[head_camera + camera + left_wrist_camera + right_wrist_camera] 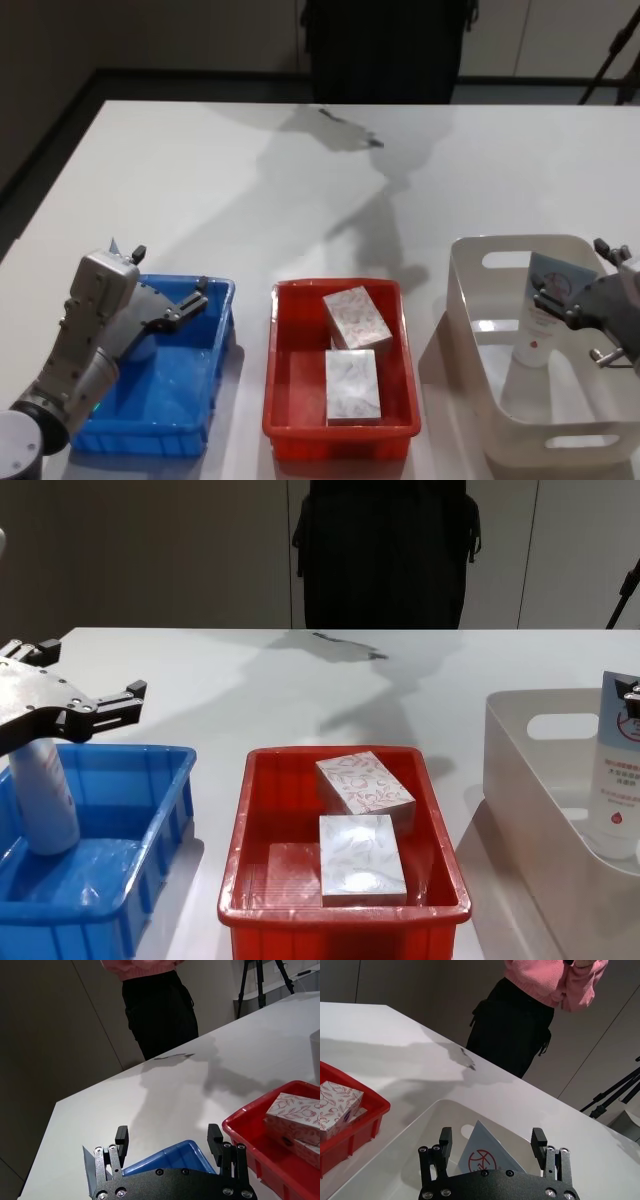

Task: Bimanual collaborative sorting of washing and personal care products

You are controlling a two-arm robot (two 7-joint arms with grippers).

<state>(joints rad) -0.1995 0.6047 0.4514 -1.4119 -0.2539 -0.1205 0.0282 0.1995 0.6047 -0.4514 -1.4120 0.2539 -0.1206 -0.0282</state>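
Right tool (560, 298) open, jaws either side of the pale-blue tube (545, 310), which stands cap-down in the white bin (470, 300). Left tool (95, 708) open above the whitish bottle (45, 795) in the blue bin (150, 820). Tube judged light, soft, slick; grip mid-body.

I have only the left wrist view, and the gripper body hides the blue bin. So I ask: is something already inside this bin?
Observer: Yes. A white bottle stands upright in the blue bin, under the open left gripper.
Operator: Thank you. And where is the right gripper now?
Observer: The right gripper is at the white basket. It is open, with its fingers on either side of the pale-blue tube, which stands in that basket.
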